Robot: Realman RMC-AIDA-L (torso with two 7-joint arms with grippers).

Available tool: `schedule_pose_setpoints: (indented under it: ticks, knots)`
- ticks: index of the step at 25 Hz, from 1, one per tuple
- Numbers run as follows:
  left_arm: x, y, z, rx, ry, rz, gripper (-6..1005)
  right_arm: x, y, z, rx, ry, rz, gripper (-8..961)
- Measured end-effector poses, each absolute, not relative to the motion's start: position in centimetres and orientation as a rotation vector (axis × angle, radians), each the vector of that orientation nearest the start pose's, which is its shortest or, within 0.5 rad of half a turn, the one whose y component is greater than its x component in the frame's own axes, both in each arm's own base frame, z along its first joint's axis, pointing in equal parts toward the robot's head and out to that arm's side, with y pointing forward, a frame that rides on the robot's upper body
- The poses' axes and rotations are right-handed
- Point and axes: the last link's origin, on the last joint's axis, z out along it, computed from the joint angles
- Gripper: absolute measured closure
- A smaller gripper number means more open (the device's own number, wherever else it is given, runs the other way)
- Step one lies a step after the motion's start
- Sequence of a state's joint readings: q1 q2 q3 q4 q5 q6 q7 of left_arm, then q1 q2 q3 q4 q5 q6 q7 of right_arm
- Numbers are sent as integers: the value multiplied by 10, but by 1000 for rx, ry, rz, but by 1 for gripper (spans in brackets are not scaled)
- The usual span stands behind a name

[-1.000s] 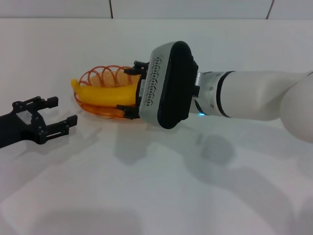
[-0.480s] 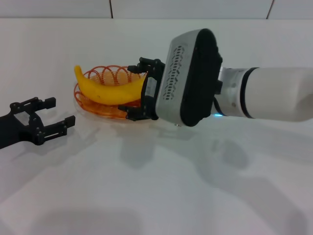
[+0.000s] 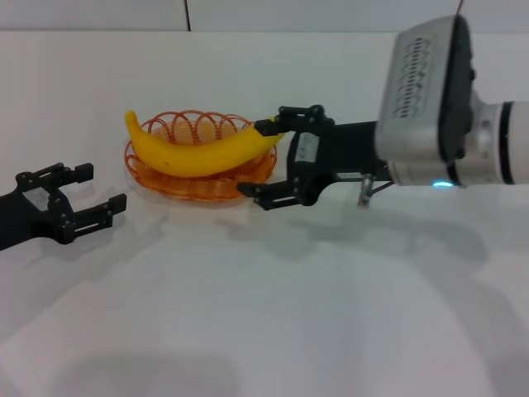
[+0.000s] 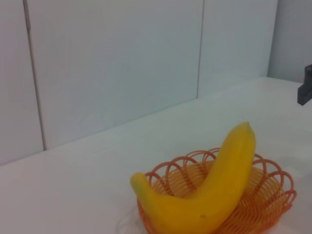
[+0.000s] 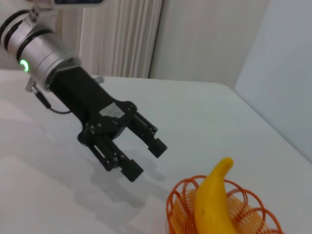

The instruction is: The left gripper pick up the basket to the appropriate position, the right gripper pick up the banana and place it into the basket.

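Observation:
The yellow banana (image 3: pixel 202 149) lies lengthwise in the orange wire basket (image 3: pixel 169 187), which rests on the white table. Its right tip pokes over the rim. My right gripper (image 3: pixel 258 159) is open just right of the basket, with its upper finger beside that tip and nothing held. Left of the basket, my left gripper (image 3: pixel 101 190) sits low over the table, open and empty. The left wrist view shows the banana (image 4: pixel 214 195) in the basket (image 4: pixel 279 194). In the right wrist view I see the banana (image 5: pixel 214 204), the basket (image 5: pixel 176 197) and the open left gripper (image 5: pixel 145 160) beyond.
The table (image 3: pixel 273 314) is plain white, backed by a pale panelled wall (image 4: pixel 122 63). The right arm's bulky white-grey housing (image 3: pixel 426 99) hangs above the table at the right.
My right arm has pulled back to the right, away from the basket, leaving the banana lying in it and uncovered. The left gripper has stayed put.

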State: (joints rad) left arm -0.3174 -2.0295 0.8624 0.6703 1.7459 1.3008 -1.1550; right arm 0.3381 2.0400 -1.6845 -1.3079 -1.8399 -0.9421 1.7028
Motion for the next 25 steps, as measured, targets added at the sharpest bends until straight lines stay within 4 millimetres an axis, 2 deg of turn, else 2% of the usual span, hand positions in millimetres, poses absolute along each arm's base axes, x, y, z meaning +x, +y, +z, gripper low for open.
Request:
schedule_pose_setpoints:
  ticks: [5, 14, 20, 25]
  knots:
    - [-329, 312, 20, -2453, -532, -502, 229, 179, 339, -45, -2735, 147, 301, 88]
    - [-328, 311, 19, -2439, -498, -520, 228, 214, 341, -47, -2720, 257, 260, 88]
    - [-328, 310, 17, -2430, -496, -538, 228, 234, 341, -36, -2702, 355, 358, 88]
    - [-328, 310, 16, -2434, -496, -540, 228, 243, 339, -32, -2703, 382, 375, 88]
